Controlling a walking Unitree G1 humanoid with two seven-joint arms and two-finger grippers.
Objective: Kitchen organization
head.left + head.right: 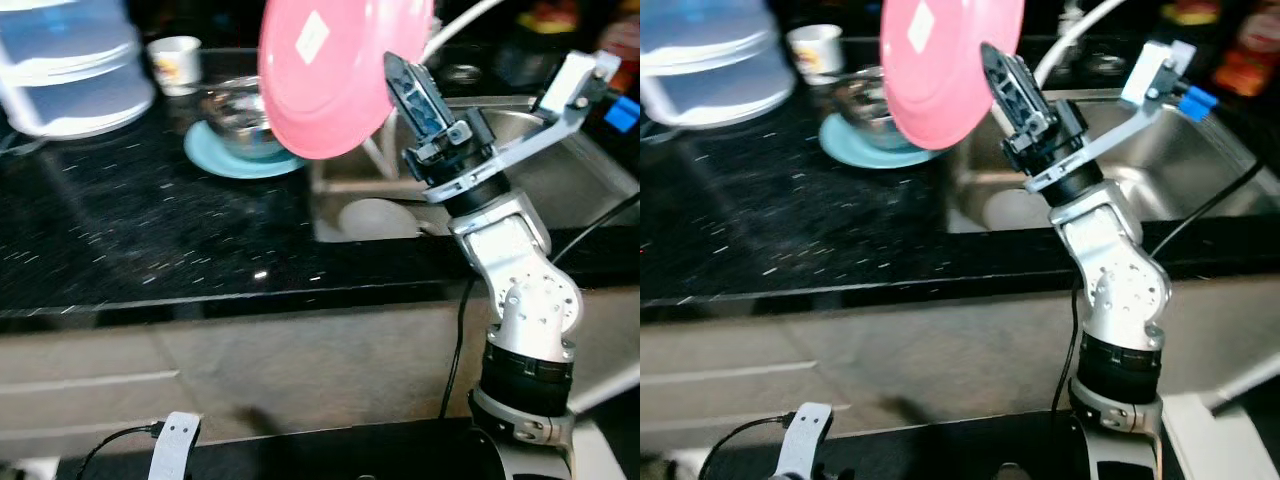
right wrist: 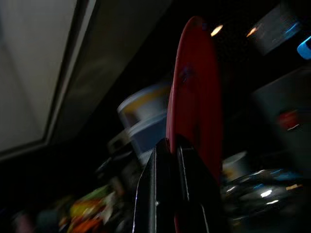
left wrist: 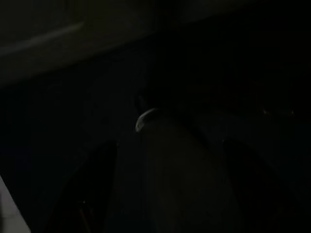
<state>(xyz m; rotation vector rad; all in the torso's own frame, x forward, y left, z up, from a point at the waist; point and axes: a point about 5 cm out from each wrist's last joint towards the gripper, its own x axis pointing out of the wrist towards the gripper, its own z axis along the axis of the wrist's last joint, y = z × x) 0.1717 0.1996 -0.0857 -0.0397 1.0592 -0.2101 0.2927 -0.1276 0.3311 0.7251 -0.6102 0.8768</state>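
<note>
One speckled black countertop (image 1: 120, 230) beside sink (image 1: 1200, 170)

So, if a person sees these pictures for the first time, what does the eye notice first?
First the pink plate, held up on edge above the counter by the right gripper, whose black fingers pinch its rim. Behind it, a metal bowl sits on a light blue plate on the black countertop. To the right is the steel sink.

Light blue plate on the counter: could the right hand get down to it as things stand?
Probably not yet. The right hand is shut on the pink plate, held up on edge over the counter, and a metal bowl sits on the light blue plate. It would first need to set down its load.
</note>
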